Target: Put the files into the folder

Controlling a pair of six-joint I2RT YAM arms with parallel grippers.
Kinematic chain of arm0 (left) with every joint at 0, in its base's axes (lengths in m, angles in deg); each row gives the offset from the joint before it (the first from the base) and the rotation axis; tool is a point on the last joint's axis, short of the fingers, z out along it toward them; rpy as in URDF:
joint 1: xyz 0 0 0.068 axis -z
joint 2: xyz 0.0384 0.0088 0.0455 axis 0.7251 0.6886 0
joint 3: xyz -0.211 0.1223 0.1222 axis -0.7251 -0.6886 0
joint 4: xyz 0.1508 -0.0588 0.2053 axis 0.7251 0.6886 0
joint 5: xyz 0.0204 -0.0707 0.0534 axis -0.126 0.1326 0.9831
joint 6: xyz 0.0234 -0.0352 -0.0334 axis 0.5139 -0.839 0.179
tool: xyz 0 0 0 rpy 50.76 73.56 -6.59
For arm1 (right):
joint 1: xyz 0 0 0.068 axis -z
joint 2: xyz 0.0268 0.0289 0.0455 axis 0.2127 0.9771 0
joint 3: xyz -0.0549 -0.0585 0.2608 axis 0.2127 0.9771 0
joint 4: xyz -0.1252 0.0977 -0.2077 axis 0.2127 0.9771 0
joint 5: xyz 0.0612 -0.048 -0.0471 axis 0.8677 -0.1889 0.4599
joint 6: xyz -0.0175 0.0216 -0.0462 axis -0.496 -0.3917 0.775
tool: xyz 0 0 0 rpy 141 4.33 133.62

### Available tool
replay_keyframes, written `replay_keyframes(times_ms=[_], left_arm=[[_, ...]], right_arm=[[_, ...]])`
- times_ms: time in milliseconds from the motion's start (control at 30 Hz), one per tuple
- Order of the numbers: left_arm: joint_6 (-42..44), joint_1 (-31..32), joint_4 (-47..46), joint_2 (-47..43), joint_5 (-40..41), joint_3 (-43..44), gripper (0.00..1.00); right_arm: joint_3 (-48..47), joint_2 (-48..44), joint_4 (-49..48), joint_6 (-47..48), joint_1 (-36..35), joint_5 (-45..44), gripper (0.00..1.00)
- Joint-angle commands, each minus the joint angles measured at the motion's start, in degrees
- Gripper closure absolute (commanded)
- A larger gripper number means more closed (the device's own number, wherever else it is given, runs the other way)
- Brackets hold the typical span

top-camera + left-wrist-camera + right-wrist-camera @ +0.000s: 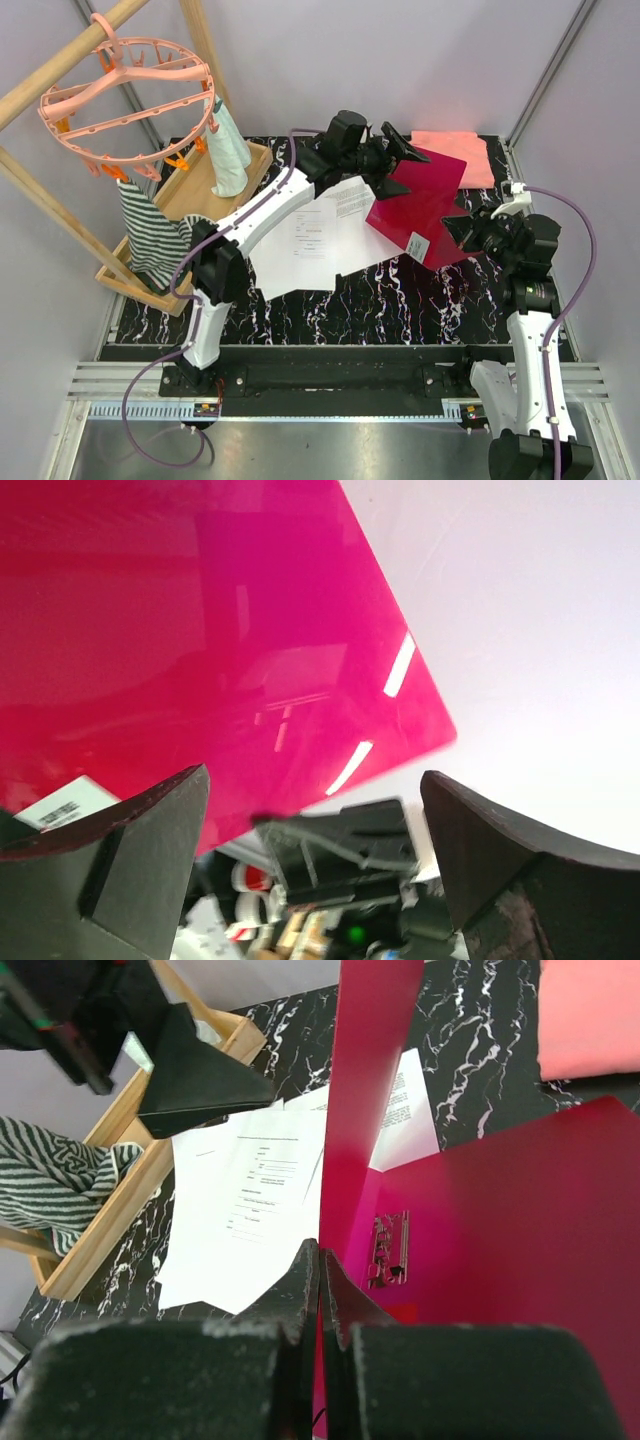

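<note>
Black marble-veined table (400,300) carries white files (300,255), the crimson folder (430,195) (cover lifted), a pink cloth (475,150) and wooden tray (195,190).

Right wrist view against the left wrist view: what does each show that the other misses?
Only the right wrist: the files lying flat, the metal clip, the pink cloth, and the right gripper shut on the folder by its raised cover. Only the left wrist: the white label. Both: the folder with its cover lifted, and the left gripper, open.
</note>
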Motion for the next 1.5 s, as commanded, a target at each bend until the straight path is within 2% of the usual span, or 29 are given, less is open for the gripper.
replay_keyframes(times_ms=[0,67,100,133,200,233,267,300,333,367,400,433,500,600,733,900,1167,1333,1400,1467], left_arm=[[-6.10,-0.27,-5.63,-0.06,-1.64,4.40,0.11],[2.48,-0.10,-6.17,-0.23,-0.32,8.86,0.11],[11.83,0.08,-5.30,-0.15,-0.05,10.54,0.11],[16.28,0.16,-3.73,-0.41,0.73,11.60,0.11],[27.85,0.60,-1.16,-3.47,2.84,9.53,0.12],[30.88,0.95,-1.16,-4.88,5.81,7.85,0.12],[33.61,1.74,-1.16,-7.50,7.49,5.66,0.17],[39.20,2.36,-0.64,-8.40,9.16,5.38,0.27],[42.30,3.32,0.24,-9.02,13.87,5.63,0.30],[45.73,6.03,3.03,-9.72,17.49,7.46,0.30],[52.64,7.71,4.54,-9.73,26.05,8.61,0.28],[55.49,9.38,6.03,-9.38,30.23,9.58,0.20],[60.42,13.43,6.66,-8.59,39.09,11.61,0.13],[62.19,15.89,8.15,-5.69,45.19,15.39,0.13],[64.48,18.27,8.24,-2.26,48.54,18.55,0.16],[67.64,20.29,8.33,-1.03,55.75,18.82,0.25],[67.48,20.55,7.19,2.05,53.57,19.52,0.24],[67.65,21.00,6.66,3.46,54.70,19.79,0.18],[67.74,20.99,6.66,4.07,55.05,19.79,0.18],[68.00,20.99,6.66,4.42,55.05,19.61,0.24]], right_arm=[[-0.81,-1.26,-6.33,1.31,-1.00,3.33,1.00],[-0.63,-1.44,-7.21,1.39,-1.61,3.78,1.00],[-0.72,-1.35,-7.22,1.39,-1.79,3.60,1.00],[-0.81,-1.09,-7.13,1.39,-2.05,3.69,1.00],[-1.24,-0.56,-6.60,1.39,-2.75,3.78,1.00],[-1.33,-0.38,-6.43,1.48,-3.02,3.60,1.00],[-1.33,-0.29,-6.16,1.57,-3.28,3.34,1.00],[-1.42,-0.12,-6.07,1.48,-3.72,3.16,1.00],[-1.42,0.06,-5.81,1.57,-3.98,3.16,1.00],[-1.42,0.14,-5.81,1.74,-4.33,2.73,1.00],[-1.60,0.15,-5.64,1.92,-4.68,2.38,1.00],[-1.60,0.23,-5.37,2.18,-5.30,1.76,1.00],[-2.03,0.67,-5.11,2.44,-5.65,1.67,1.00],[-2.30,0.85,-4.58,2.53,-6.01,1.32,1.00],[-2.13,0.59,-4.58,2.71,-6.36,1.14,1.00],[-2.04,0.15,-4.58,2.62,-6.53,0.88,1.00],[-1.34,-0.03,-4.84,2.36,-6.53,0.70,1.00],[-1.42,-0.03,-4.58,2.36,-6.62,0.53,1.00],[-1.42,-0.12,-4.40,2.45,-6.71,0.18,1.00],[-1.42,-0.38,-4.40,2.36,-6.71,-0.18,1.00]])
